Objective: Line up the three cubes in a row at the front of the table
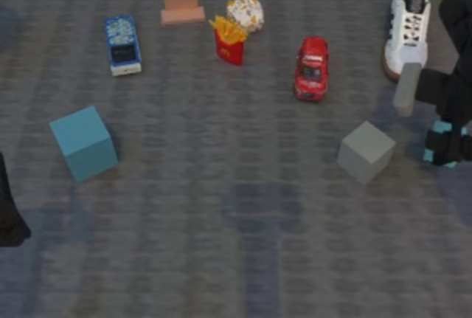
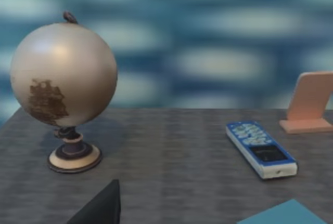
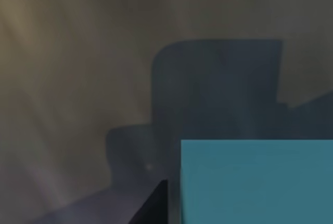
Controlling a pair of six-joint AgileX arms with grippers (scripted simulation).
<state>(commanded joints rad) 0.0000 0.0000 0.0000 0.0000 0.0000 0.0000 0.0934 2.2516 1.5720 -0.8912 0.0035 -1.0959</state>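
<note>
AgileX right arm lifts the small cube toward the front row

The right end effector, at the table's right edge, pinches the turquoise cube; grey cube waits beside it, blue-teal cube left.

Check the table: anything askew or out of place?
Nothing spilled or damaged. The blue-teal cube, left, and the grey cube, right, sit far apart, both turned askew to the table edges. The small turquoise cube is mostly hidden under the right gripper. Left arm idles at left edge.

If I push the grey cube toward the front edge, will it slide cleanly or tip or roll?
The grey cube will probably slide rather than roll: it rests on a flat face and looks as wide as tall. It sits turned on the table, so an off-centre push may spin it. The woven-looking surface might drag slightly.
</note>
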